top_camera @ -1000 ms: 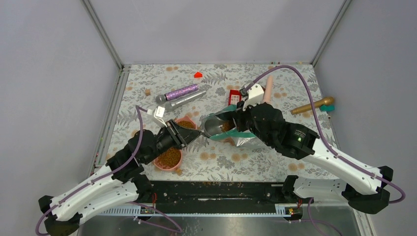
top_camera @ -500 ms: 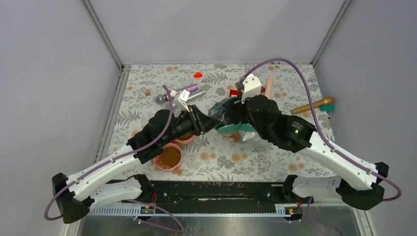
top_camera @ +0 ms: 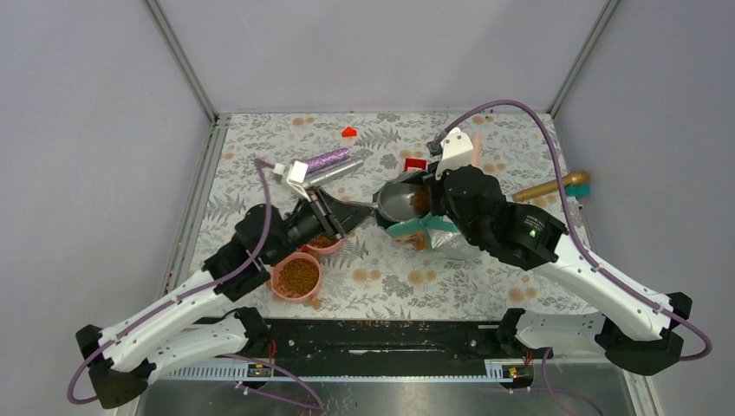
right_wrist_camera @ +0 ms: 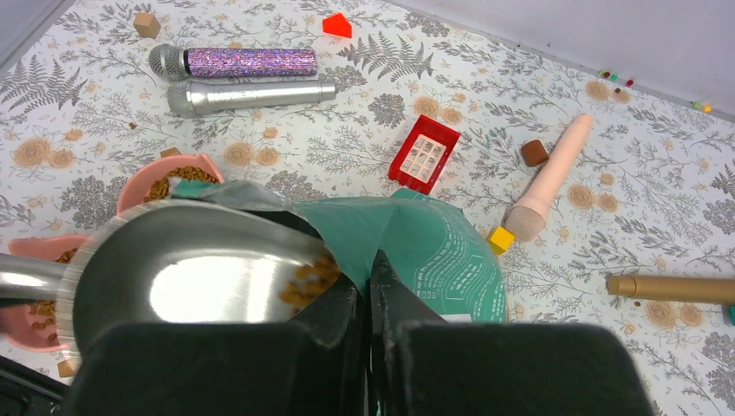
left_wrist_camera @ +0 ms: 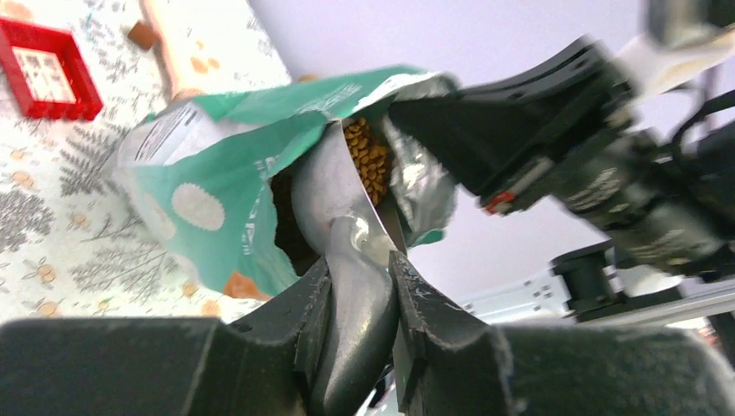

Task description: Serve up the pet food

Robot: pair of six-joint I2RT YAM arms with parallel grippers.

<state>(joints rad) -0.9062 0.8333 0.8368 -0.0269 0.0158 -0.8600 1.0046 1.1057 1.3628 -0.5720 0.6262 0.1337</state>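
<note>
My left gripper [top_camera: 347, 216] is shut on the handle of a metal scoop [top_camera: 399, 203]. The scoop's bowl sits at the mouth of the teal-green and silver pouch [top_camera: 423, 230] and holds some brown kibble [top_camera: 419, 201]. My right gripper [top_camera: 431, 206] is shut on the pouch's rim and holds it tilted above the table. In the left wrist view the fingers [left_wrist_camera: 303, 312] clamp the handle [left_wrist_camera: 355, 295], and kibble [left_wrist_camera: 368, 160] shows inside the pouch [left_wrist_camera: 217, 173]. In the right wrist view the gripper [right_wrist_camera: 368, 290] pinches the pouch [right_wrist_camera: 433, 251] beside the scoop [right_wrist_camera: 191, 277].
Two pink bowls with kibble [top_camera: 297, 276] [top_camera: 325, 243] sit under the left arm. Behind lie purple [top_camera: 325, 160] and silver [top_camera: 334, 173] microphones, a red block [top_camera: 414, 164], a pink cylinder [top_camera: 474, 147], a gold microphone [top_camera: 550, 185] and an orange block [top_camera: 349, 132].
My left gripper came up from over the bowls and pushed the scoop into the pouch mouth. My right gripper raised and turned the pouch; kibble now lies in the scoop.
</note>
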